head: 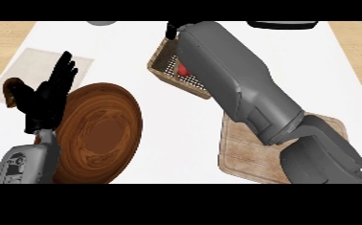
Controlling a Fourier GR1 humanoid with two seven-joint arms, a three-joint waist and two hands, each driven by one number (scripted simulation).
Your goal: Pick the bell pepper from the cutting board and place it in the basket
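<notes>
— What does the white table (127,47) carry?
— A wooden cutting board (244,154), a round dark wooden plate (99,133) and a woven basket (164,65).
— The red bell pepper (182,69)?
— Inside the basket, mostly behind the right forearm.
— Hands?
— Left hand (46,97) rests open; right hand (172,30) barely shows, grip unclear.
</notes>
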